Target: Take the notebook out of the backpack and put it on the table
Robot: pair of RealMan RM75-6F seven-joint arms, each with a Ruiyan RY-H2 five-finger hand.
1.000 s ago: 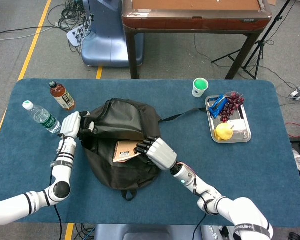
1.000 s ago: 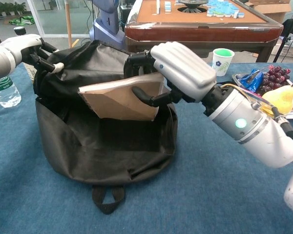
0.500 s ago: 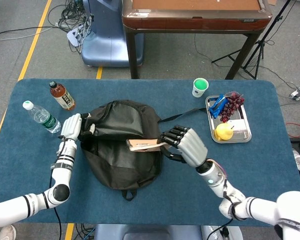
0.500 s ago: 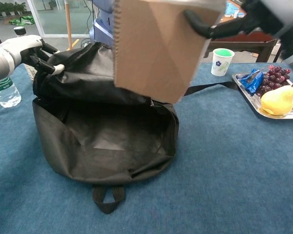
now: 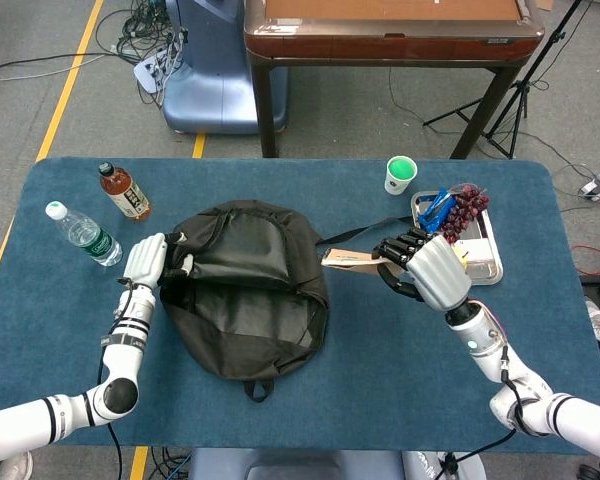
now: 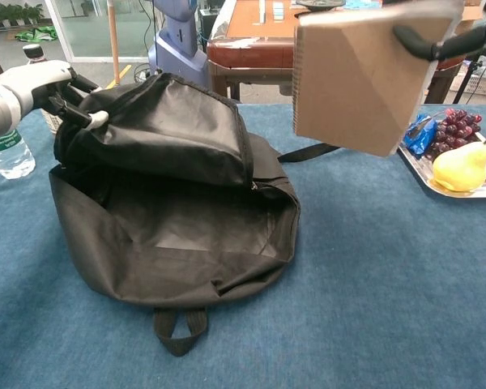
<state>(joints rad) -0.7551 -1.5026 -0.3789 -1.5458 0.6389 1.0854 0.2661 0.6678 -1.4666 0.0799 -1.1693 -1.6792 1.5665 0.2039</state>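
Head view: right hand (image 5: 432,273) grips a brown spiral-bound notebook (image 5: 350,258) clear above the blue felt table (image 5: 380,350), beside the limp black fabric backpack (image 5: 245,285); left hand (image 5: 145,262) grasps the bag's rim. Chest view: flat kraft-cardboard cover of the notebook (image 6: 356,81) hangs aloft; the backpack (image 6: 170,203) gapes open.
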